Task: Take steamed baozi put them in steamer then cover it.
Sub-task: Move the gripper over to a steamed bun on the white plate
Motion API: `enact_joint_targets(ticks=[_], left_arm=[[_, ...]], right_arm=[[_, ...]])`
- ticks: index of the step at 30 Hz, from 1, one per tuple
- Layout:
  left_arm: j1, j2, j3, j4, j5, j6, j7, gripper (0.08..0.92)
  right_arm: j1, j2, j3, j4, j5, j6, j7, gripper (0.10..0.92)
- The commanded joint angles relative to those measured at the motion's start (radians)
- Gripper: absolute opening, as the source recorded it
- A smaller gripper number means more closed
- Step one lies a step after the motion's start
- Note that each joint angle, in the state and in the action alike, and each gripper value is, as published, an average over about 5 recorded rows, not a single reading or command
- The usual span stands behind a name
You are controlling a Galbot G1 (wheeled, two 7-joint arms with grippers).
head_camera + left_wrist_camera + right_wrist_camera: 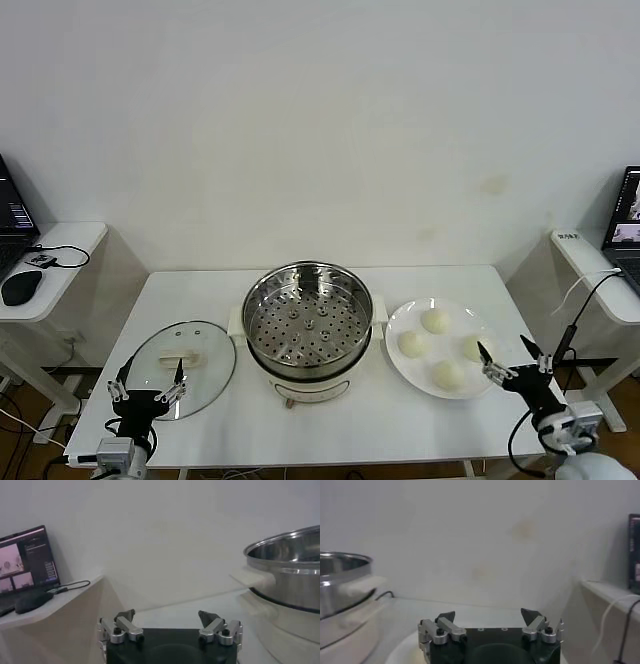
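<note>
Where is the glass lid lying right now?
In the head view, the lid lies flat on the table's left side, beside the steamer.

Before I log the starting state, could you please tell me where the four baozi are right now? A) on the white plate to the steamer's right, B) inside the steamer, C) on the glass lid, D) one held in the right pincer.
A: all four baozi sit on the white plate on the right of the steamer, whose perforated tray is bare; the glass lid lies on the left, and the right pincer is open and empty.
</note>
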Motion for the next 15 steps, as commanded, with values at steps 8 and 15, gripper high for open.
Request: enact_joint_targets(ticks=[8,15], left_arm=[[-0.007,-0.011,-0.002,-0.007,0.03,0.005,0.004,0.823],[-0.005,-0.022,0.004,-0.016,0.04,0.002,0.007,0.823]], right_arm=[[0.401,-0.283,-0.076,-0.256,-0.431,-0.171,-0.577,0.823],[0.66,-0.366,-0.306,-0.454,-0.653,-0.083,-0.894,0.823]])
